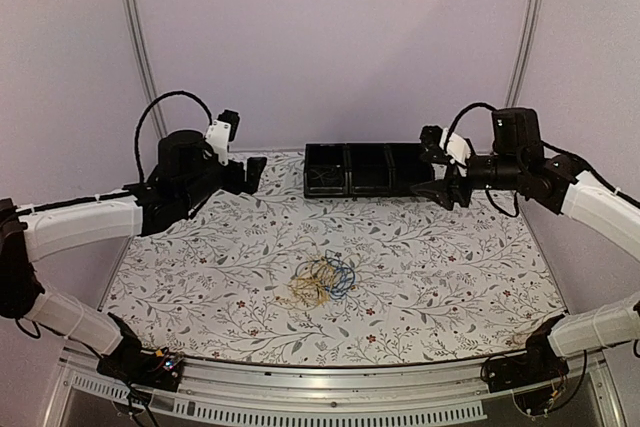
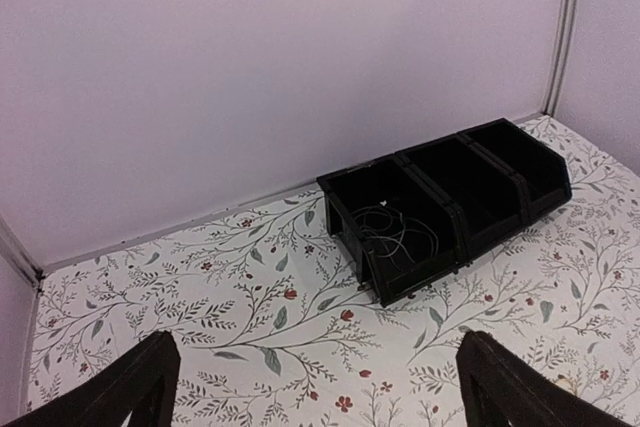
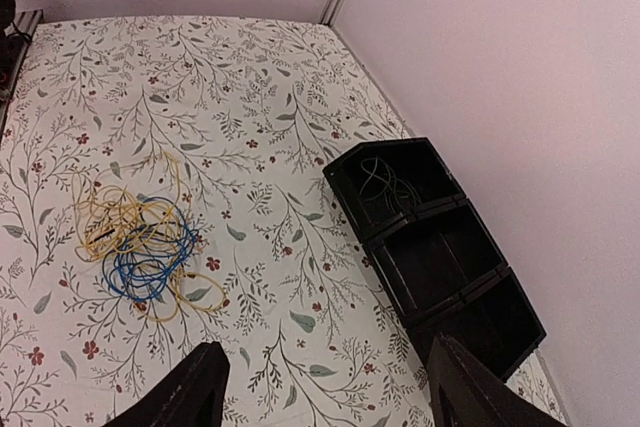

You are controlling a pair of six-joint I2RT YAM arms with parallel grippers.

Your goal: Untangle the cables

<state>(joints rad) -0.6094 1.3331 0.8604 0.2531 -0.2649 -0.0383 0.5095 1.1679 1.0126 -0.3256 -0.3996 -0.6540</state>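
Left hand (image 2: 318,367): released, empty, raised over desk (image 1: 450,277).
Right hand (image 3: 325,352): released, empty, raised near bins (image 1: 368,169).
Cables (image 1: 322,282): tangled mid-desk, well apart from every edge.
Bins: row near far edge.

You get soft, even, faintly pinkish light in all three views, only faint shadows beside the black bins (image 2: 450,202), no glare, and an overhead picture too soft to separate the cables (image 1: 322,282).
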